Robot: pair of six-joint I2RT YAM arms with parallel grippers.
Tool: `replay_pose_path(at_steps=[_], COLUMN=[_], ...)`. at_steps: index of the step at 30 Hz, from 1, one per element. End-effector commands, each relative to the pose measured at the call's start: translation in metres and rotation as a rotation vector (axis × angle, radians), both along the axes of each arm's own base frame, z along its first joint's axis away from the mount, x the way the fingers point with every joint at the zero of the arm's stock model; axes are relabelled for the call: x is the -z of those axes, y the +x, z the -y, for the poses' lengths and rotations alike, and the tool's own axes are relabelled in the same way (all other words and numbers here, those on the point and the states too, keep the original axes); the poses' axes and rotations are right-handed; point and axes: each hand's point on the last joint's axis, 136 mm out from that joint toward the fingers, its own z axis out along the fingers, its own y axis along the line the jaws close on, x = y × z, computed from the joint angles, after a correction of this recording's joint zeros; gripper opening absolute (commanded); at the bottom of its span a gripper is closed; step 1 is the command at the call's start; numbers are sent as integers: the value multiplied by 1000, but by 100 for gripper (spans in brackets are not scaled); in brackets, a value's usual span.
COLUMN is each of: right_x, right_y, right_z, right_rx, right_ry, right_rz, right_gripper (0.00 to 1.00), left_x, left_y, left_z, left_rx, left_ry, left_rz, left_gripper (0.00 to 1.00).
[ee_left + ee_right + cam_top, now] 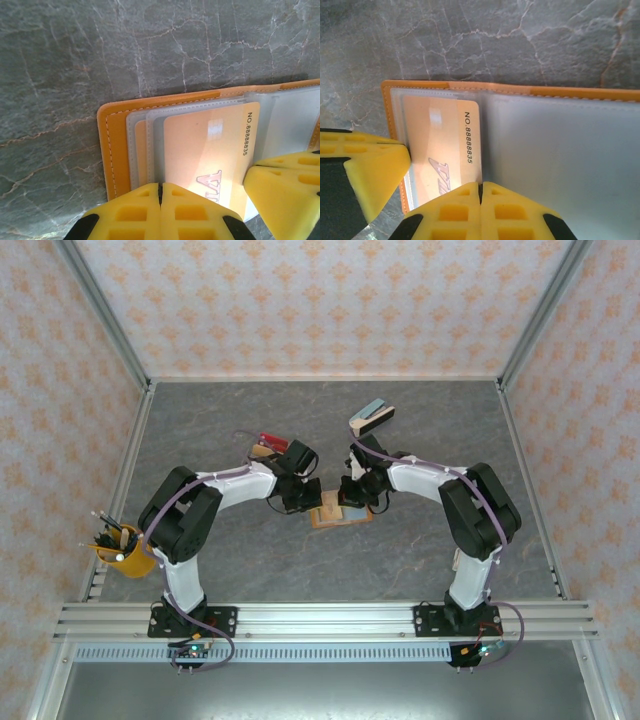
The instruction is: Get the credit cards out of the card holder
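Card holder [340,512] lies opened flat in the middle of the grey marbled surface [250,580]. It looks light, with soft leather and slippery clear sleeves [290,120], so it will likely slide or lift unless pinned. The gold card [205,150] is thin and stiff, best nipped by its exposed edge. The left hand [160,200] is closed tight at that card's near edge; whether it grips the card I cannot tell. The right hand [480,202] is closed too, at the holder's middle. Patterned walls [330,300] stand well apart.
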Motion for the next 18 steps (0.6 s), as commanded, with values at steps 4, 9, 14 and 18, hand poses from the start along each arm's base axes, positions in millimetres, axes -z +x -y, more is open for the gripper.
replay_pose_path(at_steps=[4, 9, 14, 18], right_x=[-4, 0, 5, 7], right_y=[3, 0, -1, -2], right_z=[3, -2, -3, -7], right_rx=[3, 2, -3, -19], right_ry=[15, 39, 34, 51], right_rz=[30, -14, -40, -55], right_gripper=[3, 21, 26, 26], left_x=[14, 17, 20, 22], left_y=[-8, -9, -10, -11], left_z=[-14, -14, -15, -16], left_rx=[-2, 1, 2, 3], left_ry=[75, 77, 87, 91], left_rz=[-23, -29, -36, -42], left_gripper=[0, 0, 0, 0])
